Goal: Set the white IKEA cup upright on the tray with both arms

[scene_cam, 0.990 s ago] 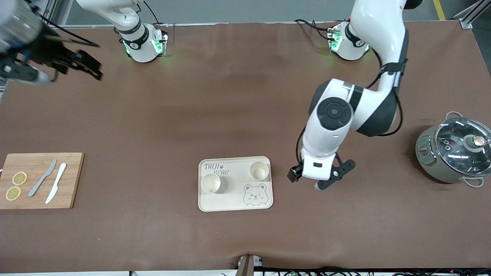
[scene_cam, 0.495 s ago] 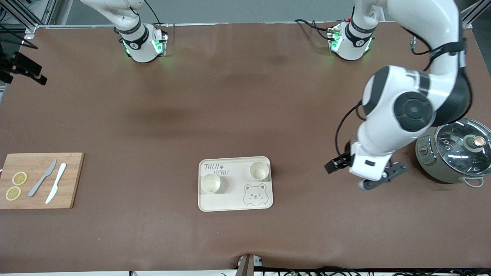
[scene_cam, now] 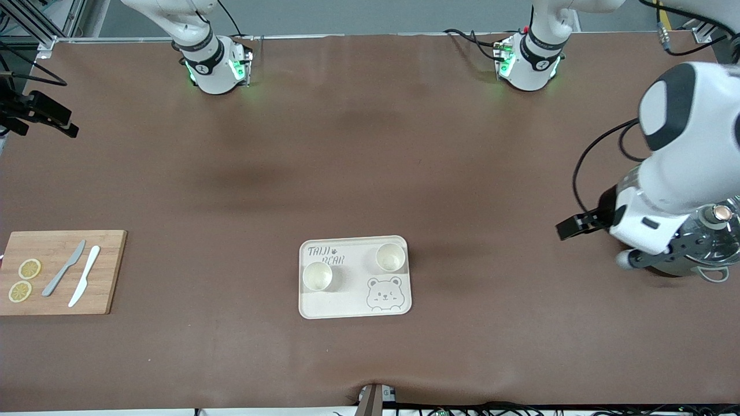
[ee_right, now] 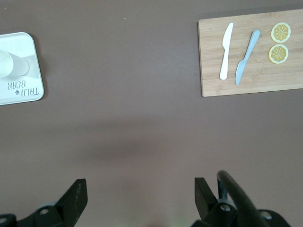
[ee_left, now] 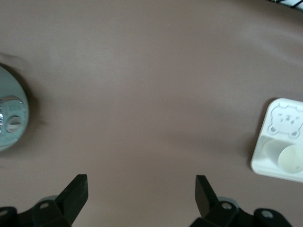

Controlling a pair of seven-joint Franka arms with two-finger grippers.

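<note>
Though both cups (scene_cam: 317,276) stand upright on the tray (scene_cam: 354,310): rigid, light, smooth; pinch the rim.
left gripper (ee_left: 141,194): spread, empty, beside the pot (scene_cam: 706,261), tray's 3 o'clock.
right gripper (ee_right: 140,195): spread, empty, toward 10 o'clock.

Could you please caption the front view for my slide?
Two upright cups sit on the tray; both open grippers, left and right, hang at the table's ends.

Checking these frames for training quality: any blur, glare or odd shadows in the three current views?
Front view: sharp, with glare on the pot's glass lid and soft dark patches on the brown table. Left wrist view: slightly soft; the tray looks washed out and the cup barely separates from it. Right wrist view: sharp on the cutting board; a faint shadow crosses the table.
</note>
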